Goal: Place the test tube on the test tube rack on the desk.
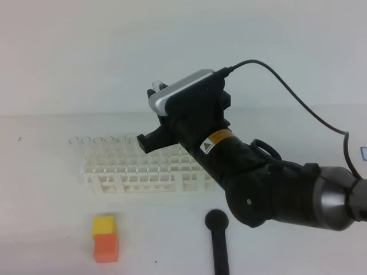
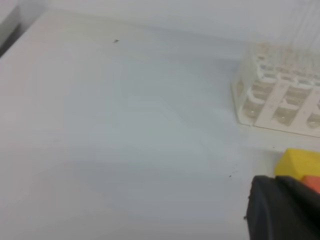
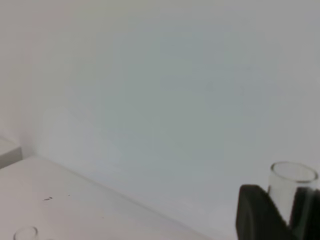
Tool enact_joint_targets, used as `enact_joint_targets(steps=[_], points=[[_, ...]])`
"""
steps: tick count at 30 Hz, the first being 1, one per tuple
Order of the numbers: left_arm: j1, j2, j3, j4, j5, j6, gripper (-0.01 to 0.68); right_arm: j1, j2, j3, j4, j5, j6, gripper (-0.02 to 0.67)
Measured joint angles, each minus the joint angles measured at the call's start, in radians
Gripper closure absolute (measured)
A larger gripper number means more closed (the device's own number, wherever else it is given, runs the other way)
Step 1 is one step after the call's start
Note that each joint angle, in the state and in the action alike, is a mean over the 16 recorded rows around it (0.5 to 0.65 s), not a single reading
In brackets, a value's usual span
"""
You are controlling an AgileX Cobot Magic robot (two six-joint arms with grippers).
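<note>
Closest to the front of the high view, a black rod with a round head (image 1: 217, 230) lies on the desk (image 1: 46, 229). To its left sits a yellow block just behind an orange block (image 1: 105, 238). They touch each other.

Just behind them stands the test tube rack (image 1: 143, 169). It is white with many small square holes, and its long side runs left to right. Some clear tubes (image 1: 97, 140) stand along its back row, so you see their round rims.

Above the right part of the rack hangs the right gripper (image 1: 153, 117) on its big black arm, which reaches in from the right. Its claw is closed to a narrow gap around the test tube (image 3: 289, 187). In the right wrist view the tube stands between the two black fingers (image 3: 257, 215). Its open rim points up and its long side goes up and down. The bottom of the tube is hidden by the claw. In the high view only the rim peeks out above the gripper.

The left gripper (image 2: 285, 210) shows only as a dark shape in the corner of the left wrist view, low over the desk near the yellow block. Its claw is closed and holds nothing.
</note>
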Motion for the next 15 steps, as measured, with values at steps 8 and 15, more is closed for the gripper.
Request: enact_joint_targets(steps=[8, 15], points=[[0.0, -0.001, 0.002, -0.111, -0.005, 0.118, 0.674, 0.028, 0.009, 0.033, 0.061, -0.068, -0.027, 0.523], [0.0, -0.001, 0.002, -0.111, -0.004, 0.116, 0.674, 0.043, 0.015, 0.061, 0.098, -0.121, -0.031, 0.524]])
